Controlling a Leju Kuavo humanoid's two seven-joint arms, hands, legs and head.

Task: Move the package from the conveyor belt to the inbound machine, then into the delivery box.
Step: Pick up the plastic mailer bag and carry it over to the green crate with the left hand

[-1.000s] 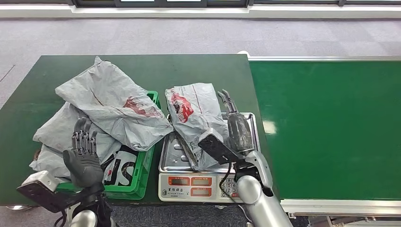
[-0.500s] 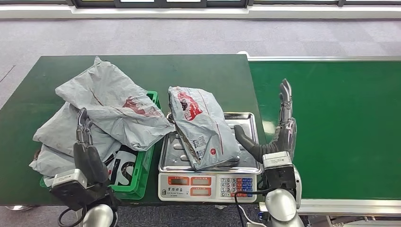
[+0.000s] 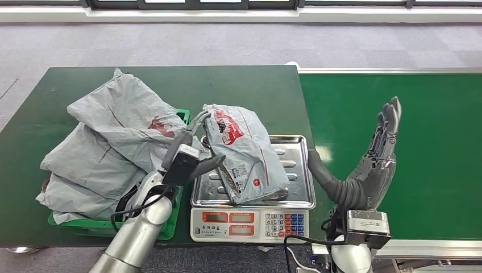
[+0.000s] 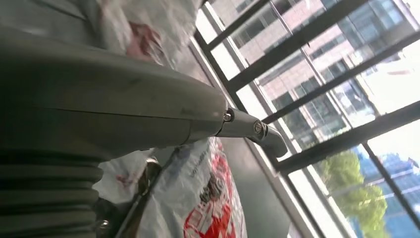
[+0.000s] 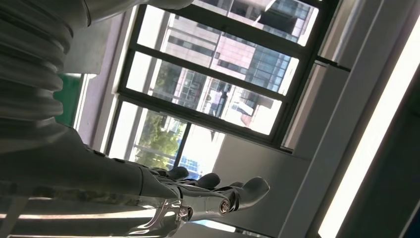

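Observation:
A grey plastic package (image 3: pixel 244 156) with red print lies on the steel tray of the inbound scale (image 3: pixel 250 223). My left hand (image 3: pixel 190 152) is at the package's left edge, its fingers (image 3: pixel 197 122) pointing up along the bag and its thumb (image 3: pixel 214 163) reaching toward it, with nothing clearly gripped. The left wrist view has a finger (image 4: pixel 247 130) stretched out beside the red-printed package (image 4: pixel 208 203). My right hand (image 3: pixel 369 170) is raised over the near left part of the green conveyor belt (image 3: pixel 409 142), open with fingers straight, holding nothing. The green delivery box (image 3: pixel 173 211) sits left of the scale.
Several grey packages (image 3: pixel 128 128) are heaped in and over the delivery box, spilling onto the dark green table (image 3: pixel 227 85). The scale's keypad and displays face me at the table's near edge. Grey floor lies beyond the table.
My right hand left the package and swung right, rising over the belt. My left hand moved from the near side of the box across to the package's left edge.

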